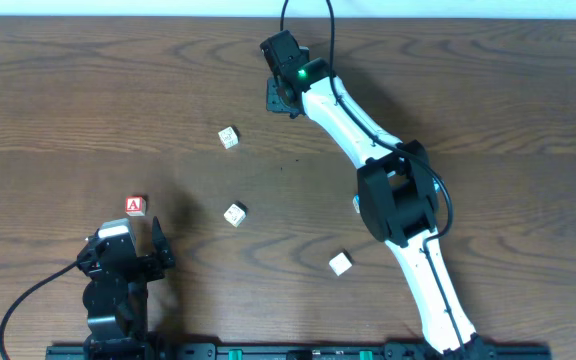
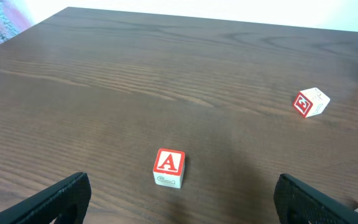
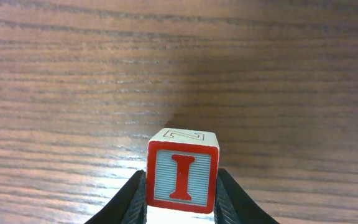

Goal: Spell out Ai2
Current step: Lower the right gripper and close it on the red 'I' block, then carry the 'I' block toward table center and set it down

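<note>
A red-and-white letter A block (image 1: 135,206) sits on the table at the left; it also shows in the left wrist view (image 2: 169,168), face up. My left gripper (image 1: 133,234) is open and empty just short of it, its fingers (image 2: 185,211) spread wide on either side. My right gripper (image 1: 277,95) reaches to the far centre of the table. It is shut (image 3: 182,202) on a block with a red letter I (image 3: 182,175), held between both fingers. I cannot tell which block bears the 2.
Other letter blocks lie loose on the wood table: one at the centre back (image 1: 229,137), one in the middle (image 1: 234,213), one at the front centre (image 1: 340,263). The left wrist view shows a tilted red-faced block (image 2: 310,102) to the right.
</note>
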`<state>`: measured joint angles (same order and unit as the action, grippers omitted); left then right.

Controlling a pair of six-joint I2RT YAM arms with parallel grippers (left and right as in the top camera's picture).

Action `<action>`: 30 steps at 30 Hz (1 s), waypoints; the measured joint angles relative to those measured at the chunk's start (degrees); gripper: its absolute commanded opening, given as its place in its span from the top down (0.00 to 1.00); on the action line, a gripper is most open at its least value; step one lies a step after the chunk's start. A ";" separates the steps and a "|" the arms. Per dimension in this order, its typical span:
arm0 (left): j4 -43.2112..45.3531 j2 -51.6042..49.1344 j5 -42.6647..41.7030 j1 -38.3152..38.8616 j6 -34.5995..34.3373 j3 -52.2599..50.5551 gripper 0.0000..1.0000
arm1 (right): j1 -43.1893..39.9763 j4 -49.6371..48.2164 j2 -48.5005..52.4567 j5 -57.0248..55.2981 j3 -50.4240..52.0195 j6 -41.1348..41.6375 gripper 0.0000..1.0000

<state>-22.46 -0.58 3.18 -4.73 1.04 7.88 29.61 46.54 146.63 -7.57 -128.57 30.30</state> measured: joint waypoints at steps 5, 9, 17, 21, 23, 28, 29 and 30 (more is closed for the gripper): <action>0.00 0.00 0.00 0.00 0.00 0.00 0.05 | 0.00 1.90 -0.15 0.02 -0.17 -0.83 0.86; 0.00 0.00 0.00 0.00 0.00 0.00 0.05 | 0.00 4.04 -0.55 0.26 -0.28 -1.03 0.99; 0.00 0.00 0.00 0.00 0.00 0.00 0.05 | 0.11 8.66 -1.77 0.66 -0.07 -1.27 0.99; 0.00 0.00 0.00 0.00 0.00 0.00 0.05 | 0.59 13.05 -4.26 0.68 0.15 -1.27 0.99; -0.02 0.00 -0.02 0.00 0.00 0.00 0.05 | 1.46 15.98 -6.58 0.72 0.15 -1.27 0.99; 0.00 0.00 0.00 0.00 0.00 0.00 0.05 | 4.79 21.70 -11.58 0.96 0.15 -1.20 0.99; 0.00 0.00 0.00 0.00 0.00 0.00 0.05 | 5.16 21.99 -12.02 1.07 0.15 -1.16 0.99; 0.00 0.00 0.00 0.00 0.00 0.00 0.05 | 5.53 22.21 -12.46 1.11 0.15 -1.03 0.99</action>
<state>-22.46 -0.58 3.18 -4.73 1.04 7.88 35.14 68.75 134.17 -6.46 -128.42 29.28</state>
